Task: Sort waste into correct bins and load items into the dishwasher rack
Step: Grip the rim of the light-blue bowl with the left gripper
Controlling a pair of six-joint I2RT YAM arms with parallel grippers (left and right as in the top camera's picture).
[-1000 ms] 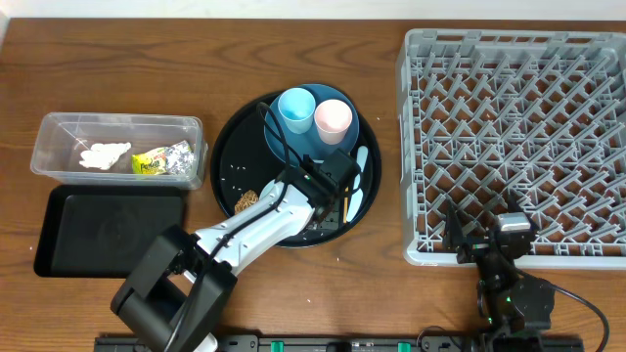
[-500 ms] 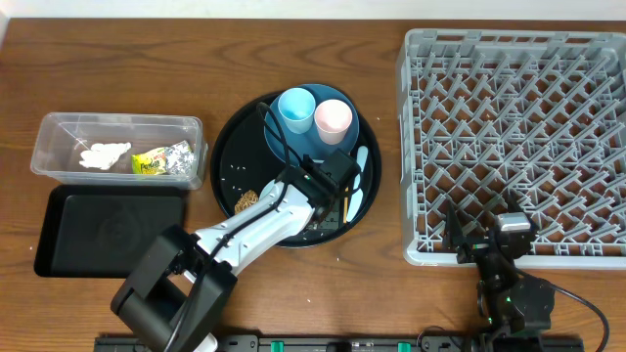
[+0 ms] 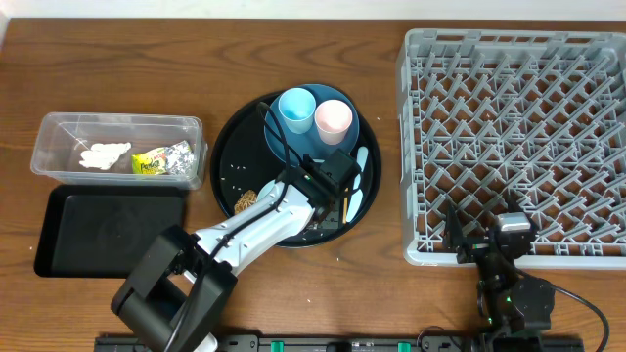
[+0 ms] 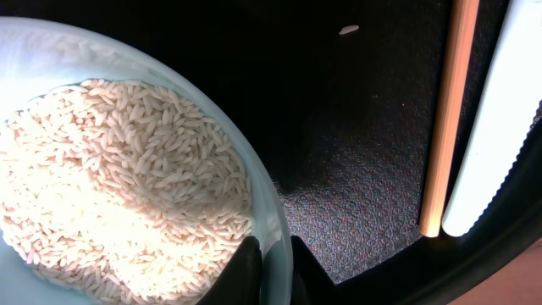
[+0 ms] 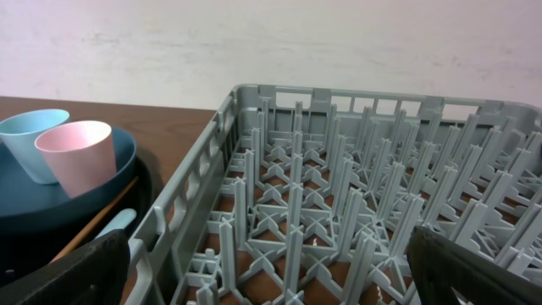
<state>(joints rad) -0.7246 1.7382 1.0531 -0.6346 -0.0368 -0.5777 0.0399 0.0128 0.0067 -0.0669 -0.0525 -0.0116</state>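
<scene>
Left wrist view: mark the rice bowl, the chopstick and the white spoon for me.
pale-blue bowl (image 4: 267,193), left wrist view, bare rim at its right edge.
chopstick (image 4: 447,119), left wrist view, mid-shaft.
white spoon (image 4: 495,127), left wrist view, middle of its visible length.

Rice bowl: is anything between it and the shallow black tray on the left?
Nothing tall in view. The brown food piece lies low on the round tray near that line, then only table up to the shallow black tray. The left hand pinches the rim of the bowl.
</scene>
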